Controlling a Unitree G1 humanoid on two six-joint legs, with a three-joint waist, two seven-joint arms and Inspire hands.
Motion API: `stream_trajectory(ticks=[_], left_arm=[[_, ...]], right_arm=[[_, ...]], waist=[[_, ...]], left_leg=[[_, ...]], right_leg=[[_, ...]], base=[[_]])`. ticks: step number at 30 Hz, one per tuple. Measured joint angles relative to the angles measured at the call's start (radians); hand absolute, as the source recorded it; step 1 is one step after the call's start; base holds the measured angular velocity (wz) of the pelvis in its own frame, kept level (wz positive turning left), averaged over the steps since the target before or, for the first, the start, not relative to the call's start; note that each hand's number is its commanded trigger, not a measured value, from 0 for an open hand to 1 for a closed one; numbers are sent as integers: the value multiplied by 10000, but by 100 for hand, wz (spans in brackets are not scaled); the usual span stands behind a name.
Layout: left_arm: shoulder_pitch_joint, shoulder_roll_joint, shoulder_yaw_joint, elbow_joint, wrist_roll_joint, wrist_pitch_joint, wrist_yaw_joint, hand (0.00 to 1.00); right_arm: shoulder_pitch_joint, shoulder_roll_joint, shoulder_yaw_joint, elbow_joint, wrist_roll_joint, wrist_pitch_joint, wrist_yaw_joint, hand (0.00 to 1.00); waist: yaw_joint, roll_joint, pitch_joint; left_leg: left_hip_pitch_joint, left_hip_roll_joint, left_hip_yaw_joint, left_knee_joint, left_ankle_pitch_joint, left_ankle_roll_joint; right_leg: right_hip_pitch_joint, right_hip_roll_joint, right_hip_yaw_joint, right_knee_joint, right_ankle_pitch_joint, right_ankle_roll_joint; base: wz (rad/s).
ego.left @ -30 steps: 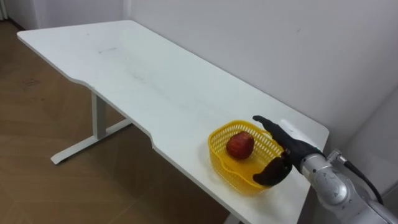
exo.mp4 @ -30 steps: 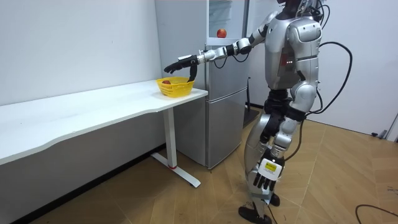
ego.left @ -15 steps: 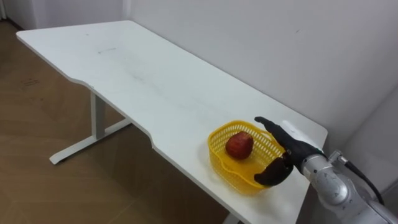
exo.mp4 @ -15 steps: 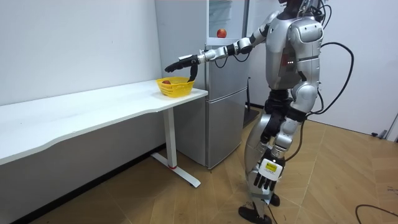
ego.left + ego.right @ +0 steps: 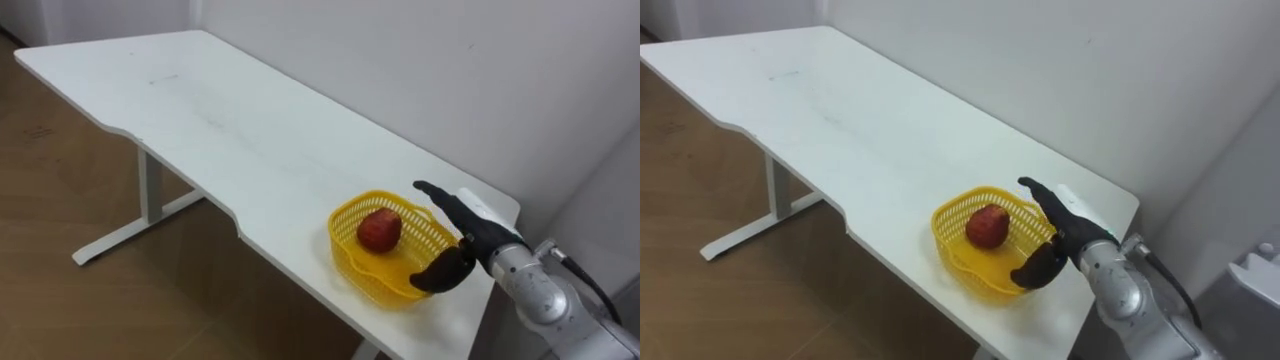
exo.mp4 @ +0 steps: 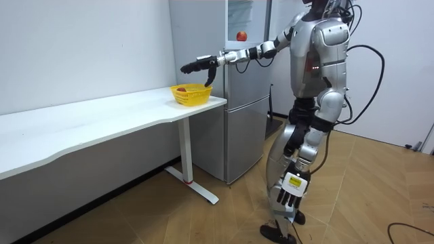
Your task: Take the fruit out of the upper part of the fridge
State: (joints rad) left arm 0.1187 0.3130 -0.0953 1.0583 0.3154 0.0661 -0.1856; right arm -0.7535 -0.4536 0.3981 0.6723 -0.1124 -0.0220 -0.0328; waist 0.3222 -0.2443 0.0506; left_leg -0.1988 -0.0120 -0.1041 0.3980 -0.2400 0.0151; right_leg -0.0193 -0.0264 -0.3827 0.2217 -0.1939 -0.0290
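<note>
1 red apple is seen lying in a yellow mesh basket, near the left end of its floor and well below the rim. The basket is set upright on the white table, at the end nearest the grey fridge. A 2nd apple, also red, is seen in the fridge's upper part.
</note>
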Motion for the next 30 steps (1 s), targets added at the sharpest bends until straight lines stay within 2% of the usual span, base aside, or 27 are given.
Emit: stream_trajectory(ticks=[2,6,9,10,11,12,13,14,15,17,18,22,24,25,28,30], left_arm=[[122,-108,12,-72,11,1,-3,0],[404,-206,160,-222,35,-5,-9,0],[584,-282,184,-190,38,-4,-3,0],[709,-321,217,-205,48,-6,8,0],[819,-362,221,-200,41,-6,47,0],[915,-381,226,-206,41,-7,67,0],[970,-387,230,-205,28,-11,68,0],[1081,-401,265,-222,28,-30,65,0],[1110,-433,322,-234,28,-33,57,0],[1187,-565,427,-230,35,-56,-3,0],[1213,-589,430,-228,35,-65,-20,0],[1242,-628,435,-271,1,-100,9,0],[1272,-627,434,-272,2,-102,76,0],[1264,-624,446,-273,16,-102,98,0],[1317,-626,528,-310,29,-231,202,0],[1325,-621,551,-395,29,-253,208,0]], right_arm=[[2,-6,-404,-788,306,-22,-2,0],[130,-16,-1105,-2009,511,-101,-1,0],[386,-16,-1334,-2958,1120,-96,-7,0],[528,-16,-1474,-3500,1122,-120,-13,0],[548,-19,-1500,-3875,1189,-152,-115,0],[584,-26,-1504,-4187,1232,-235,-248,0],[612,-29,-1507,-4367,1231,-249,-305,0],[786,-30,-1572,-4855,1186,-281,-396,0],[871,-29,-1621,-5111,1174,-341,-431,0],[1139,-26,-1878,-5830,1177,-606,-519,0],[1139,-26,-1901,-5893,1177,-665,-569,0],[1363,-27,-2309,-6714,1294,-709,-938,0],[1371,-27,-2351,-7099,1293,-783,-1183,0],[1399,-27,-2412,-7276,1278,-878,-1301,0],[1603,-26,-2947,-7790,1288,-1019,-1441,0],[1801,-27,-3370,-8227,1228,-1119,-1742,0]], waist=[[-267,176,-82],[-513,437,-190],[-742,606,-277],[-860,697,-342],[-994,810,-359],[-1001,884,-394],[-1008,929,-396],[-1037,997,-440],[-1079,1020,-448],[-1311,1179,-383],[-1360,1198,-388],[-1740,1269,-371],[-1840,1319,-389],[-1999,1370,-436],[-2128,1458,-506],[-2265,1489,-499]], left_leg=[[33,-1,62,3,-11,23],[388,-3,230,-133,-11,34],[757,-6,257,-310,-7,40],[906,-5,259,-398,-7,40],[1092,4,318,-465,-7,41],[1277,10,464,-574,-7,40],[1366,16,522,-599,-8,40],[1470,57,662,-688,-7,38],[1528,65,713,-719,-6,37],[1647,67,733,-729,-6,36],[1695,72,745,-739,-5,35],[1762,167,940,-728,-5,31],[1771,173,1006,-728,-6,33],[1811,183,1035,-735,-7,35],[1921,180,1170,-800,-8,40],[1913,166,1175,-826,-7,41]], right_leg=[[1,-1,17,10,3,6],[241,5,225,-5,7,15],[522,-19,239,-15,-2,31],[630,-25,264,-16,-6,38],[755,-26,322,-21,-7,39],[840,-25,459,-24,-8,39],[883,-19,534,-26,-8,40],[904,-27,609,-25,-8,40],[921,-23,648,-25,-8,41],[1052,-24,720,-29,-9,42],[1058,-27,736,-30,-9,42],[1072,3,898,-28,-9,41],[1064,7,964,-27,-9,41],[1050,6,1009,-22,-8,40],[1085,8,1071,-5,-8,41],[1083,12,1071,-5,-8,42]], base=[[-9],[-11],[-2],[0],[-18],[-26],[-36],[-28],[-22],[-7],[-12],[-15],[-10],[-9],[-9],[-2]])
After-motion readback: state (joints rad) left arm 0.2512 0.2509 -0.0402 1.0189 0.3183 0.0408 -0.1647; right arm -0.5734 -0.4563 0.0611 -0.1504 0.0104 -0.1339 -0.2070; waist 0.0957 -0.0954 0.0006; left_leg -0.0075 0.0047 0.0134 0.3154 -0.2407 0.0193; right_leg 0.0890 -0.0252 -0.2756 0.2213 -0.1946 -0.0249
